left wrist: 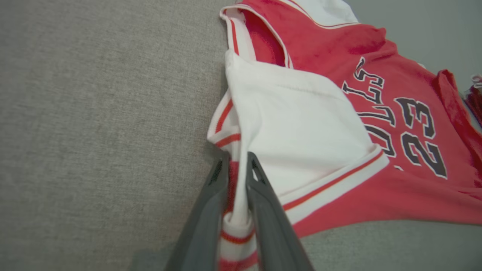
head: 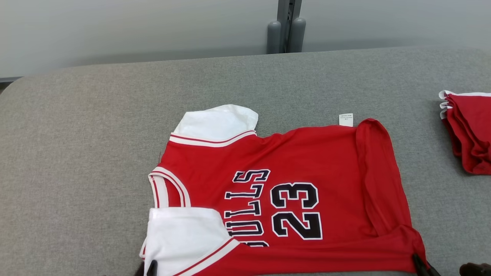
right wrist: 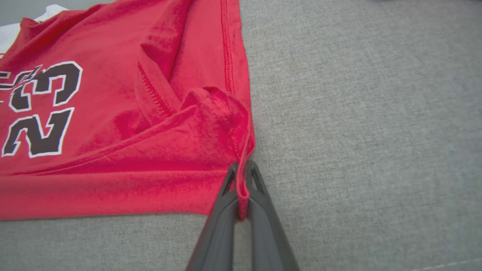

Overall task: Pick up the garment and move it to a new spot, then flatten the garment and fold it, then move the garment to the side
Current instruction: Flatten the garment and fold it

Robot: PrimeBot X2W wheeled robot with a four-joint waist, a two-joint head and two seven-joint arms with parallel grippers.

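A red jersey (head: 307, 161) with white sleeves and "BULLS 23" in black lies sideways on the grey table, collar to the left, hem to the right. Its near white sleeve (head: 180, 237) is folded over the chest. My left gripper (head: 147, 268) is shut on the near sleeve's striped cuff edge (left wrist: 237, 195), seen in the left wrist view with cloth pinched between the fingers (left wrist: 263, 195). At the lower right my right gripper (head: 422, 264) is shut on the near hem corner (right wrist: 243, 180), which is bunched and wrinkled.
A second red-and-white garment (head: 470, 130) lies folded at the table's right edge. The grey fabric table (head: 96, 153) stretches wide to the left and back. A grey post (head: 285, 27) stands behind the far edge.
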